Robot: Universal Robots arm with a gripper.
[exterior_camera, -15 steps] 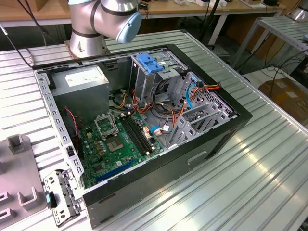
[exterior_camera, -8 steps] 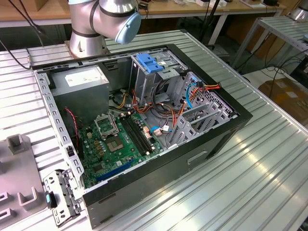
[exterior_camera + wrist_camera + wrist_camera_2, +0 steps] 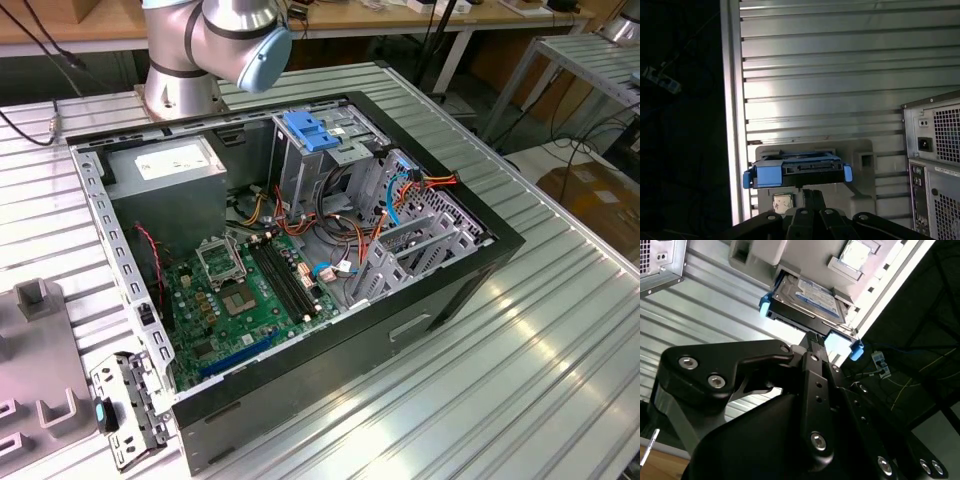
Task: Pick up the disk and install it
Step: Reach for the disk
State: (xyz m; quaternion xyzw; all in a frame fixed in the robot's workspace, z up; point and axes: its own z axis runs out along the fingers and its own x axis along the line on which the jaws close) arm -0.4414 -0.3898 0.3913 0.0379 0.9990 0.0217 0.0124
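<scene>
A ribbed aluminium table [image 3: 520, 380] carries the open computer case [image 3: 300, 260], with wooden benches [image 3: 60, 25] behind. The disk [image 3: 788, 294] lies in a grey holder [image 3: 865, 160] on that table, its 1 label [image 3: 817, 294] unreadable. The gripper [image 3: 814, 340] sits at the disk's near edge; it is shut, but whether on anything, I cannot tell.

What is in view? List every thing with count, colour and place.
case: one, black, open, on table
motherboard: one, green, in case
latch: one, blue, atop cage in case
cables: several, red, orange, blue, in case
disk: one, grey, blue-framed, at tray
tray: one, grey, on table beside case
table: one, silver, ribbed
arm: one, grey, blue cap, based on table
gripper: one, black, by disk
</scene>
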